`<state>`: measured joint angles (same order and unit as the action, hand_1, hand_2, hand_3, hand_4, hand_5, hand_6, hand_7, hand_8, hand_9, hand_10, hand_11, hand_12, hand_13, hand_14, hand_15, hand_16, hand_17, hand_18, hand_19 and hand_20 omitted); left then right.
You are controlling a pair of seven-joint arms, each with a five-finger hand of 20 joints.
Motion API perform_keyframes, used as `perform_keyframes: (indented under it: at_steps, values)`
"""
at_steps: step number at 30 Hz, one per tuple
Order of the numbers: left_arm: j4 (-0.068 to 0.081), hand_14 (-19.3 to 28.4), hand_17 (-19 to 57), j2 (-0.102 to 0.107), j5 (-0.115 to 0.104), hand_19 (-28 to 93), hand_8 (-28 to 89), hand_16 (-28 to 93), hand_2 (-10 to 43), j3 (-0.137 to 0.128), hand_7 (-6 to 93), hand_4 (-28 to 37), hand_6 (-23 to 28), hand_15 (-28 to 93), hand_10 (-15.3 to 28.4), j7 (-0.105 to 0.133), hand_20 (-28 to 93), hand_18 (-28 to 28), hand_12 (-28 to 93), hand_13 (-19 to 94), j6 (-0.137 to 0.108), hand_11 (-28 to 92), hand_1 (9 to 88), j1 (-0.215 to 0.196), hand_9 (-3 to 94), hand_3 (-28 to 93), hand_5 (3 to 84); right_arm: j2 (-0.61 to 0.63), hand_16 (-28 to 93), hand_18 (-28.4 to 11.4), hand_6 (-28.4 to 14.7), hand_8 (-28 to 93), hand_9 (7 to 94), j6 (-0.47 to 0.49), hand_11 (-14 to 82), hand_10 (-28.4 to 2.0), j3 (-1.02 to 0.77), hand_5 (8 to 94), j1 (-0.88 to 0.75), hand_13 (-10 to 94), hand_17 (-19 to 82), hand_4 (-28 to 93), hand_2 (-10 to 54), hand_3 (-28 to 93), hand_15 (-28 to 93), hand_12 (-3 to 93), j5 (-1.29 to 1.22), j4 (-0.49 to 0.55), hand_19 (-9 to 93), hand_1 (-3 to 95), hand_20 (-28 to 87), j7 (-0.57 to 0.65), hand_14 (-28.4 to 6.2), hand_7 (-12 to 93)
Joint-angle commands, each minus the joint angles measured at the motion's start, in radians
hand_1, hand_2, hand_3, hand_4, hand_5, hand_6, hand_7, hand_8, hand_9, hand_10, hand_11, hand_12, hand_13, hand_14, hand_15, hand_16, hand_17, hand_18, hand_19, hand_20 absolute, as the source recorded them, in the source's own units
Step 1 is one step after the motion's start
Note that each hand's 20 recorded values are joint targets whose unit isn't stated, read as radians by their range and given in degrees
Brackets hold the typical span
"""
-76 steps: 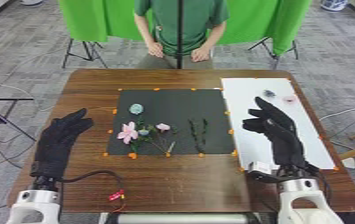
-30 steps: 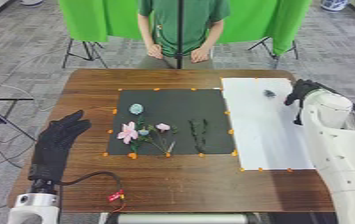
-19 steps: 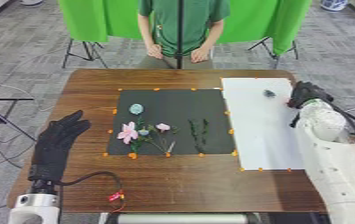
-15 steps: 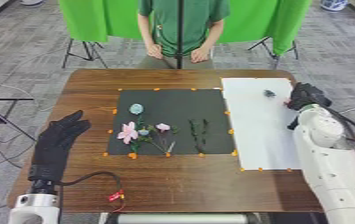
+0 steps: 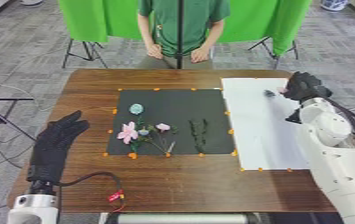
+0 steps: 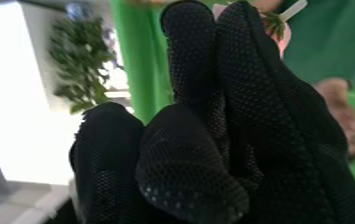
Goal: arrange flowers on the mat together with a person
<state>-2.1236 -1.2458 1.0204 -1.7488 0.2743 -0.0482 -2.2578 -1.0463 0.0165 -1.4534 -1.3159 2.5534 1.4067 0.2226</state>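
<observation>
My right hand (image 5: 308,86) is over the white sheet's (image 5: 260,135) far right part, curled round a small pink flower (image 5: 283,90). In the right wrist view, the pink flower (image 6: 283,37) with green sepals shows behind the fingertips of my right hand (image 6: 200,130). A grey-blue flower (image 5: 269,93) lies on the sheet beside that hand. On the black mat (image 5: 169,97) are a pale blue bloom (image 5: 136,108), a large pink flower (image 5: 127,132), a smaller pink one (image 5: 163,127) and dark green sprigs (image 5: 197,135). My left hand (image 5: 58,142) stays open left of the mat.
Orange markers (image 5: 133,155) line the mat and sheet on the brown table (image 5: 182,185). A cable with a red connector (image 5: 117,195) lies near the left arm. A person's hands (image 5: 198,53) are beyond the far edge, and a dark pole (image 5: 180,35) stands there.
My right hand has gone from open above the sheet to its right edge, then farther up the sheet, and the pink flower has moved with it. The left hand has hardly moved.
</observation>
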Motion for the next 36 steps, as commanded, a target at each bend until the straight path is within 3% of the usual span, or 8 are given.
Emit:
perform_keyframes:
  at_steps: [1,6,15,24,36]
  values:
    - [-0.003,17.9,1.5,0.007,-0.011,9,-6,6,4.7,-0.004,13.6,-28.3,3.4,13,13.3,-0.009,17,14.6,16,35,-0.003,20,17.8,-0.019,46.9,63,47.1,0.098,17,-9.5,0.3,7,93.7,-0.016,25.1,-8.8,0.130,85.8,0.027,94,79,-20,-9.5,53,70,24.0,-0.072,0.219,93,67.0,48,-0.061,-0.4,18]
    - [0.002,17.8,1.4,0.013,-0.010,9,-6,6,4.6,0.007,13.5,-28.3,3.3,13,13.3,-0.014,17,14.6,16,35,0.004,20,17.8,-0.008,46.9,63,47.2,0.103,17,-9.2,1.1,7,93.7,0.019,25.0,-8.4,0.266,85.9,0.069,94,78,-20,-9.5,54,70,25.2,-0.096,0.286,93,66.0,49,-0.131,-0.3,18]
    - [0.008,17.7,1.4,0.020,-0.014,9,-6,6,4.7,0.013,13.7,-28.3,3.2,13,13.4,-0.019,17,14.6,16,35,0.003,20,17.8,0.000,47.1,62,47.2,0.073,17,-9.2,1.3,7,93.7,0.092,25.4,-8.2,0.459,85.7,0.117,94,78,-21,-9.5,55,70,25.2,-0.060,0.278,93,65.1,50,-0.235,0.0,18]
    - [0.007,17.7,1.4,0.008,-0.010,9,-6,6,4.8,0.019,13.5,-28.3,3.4,13,13.3,-0.017,17,14.6,16,35,0.000,20,17.8,-0.002,47.1,62,47.2,0.058,18,-9.4,1.9,6,93.7,0.115,29.4,-8.3,0.496,85.6,0.088,94,78,-23,-9.5,56,70,24.4,-0.003,0.262,93,64.4,51,-0.296,0.0,18]
    - [0.011,17.9,1.4,0.017,-0.013,9,-5,6,4.8,0.028,13.0,-28.3,3.7,13,13.6,-0.017,17,14.6,16,34,0.001,20,17.5,0.003,46.4,63,47.1,0.025,18,-9.7,2.3,5,93.7,0.107,32.3,-9.3,0.493,84.6,0.087,94,78,-22,-9.5,56,71,22.3,0.031,0.217,93,62.6,53,-0.292,-0.1,18]
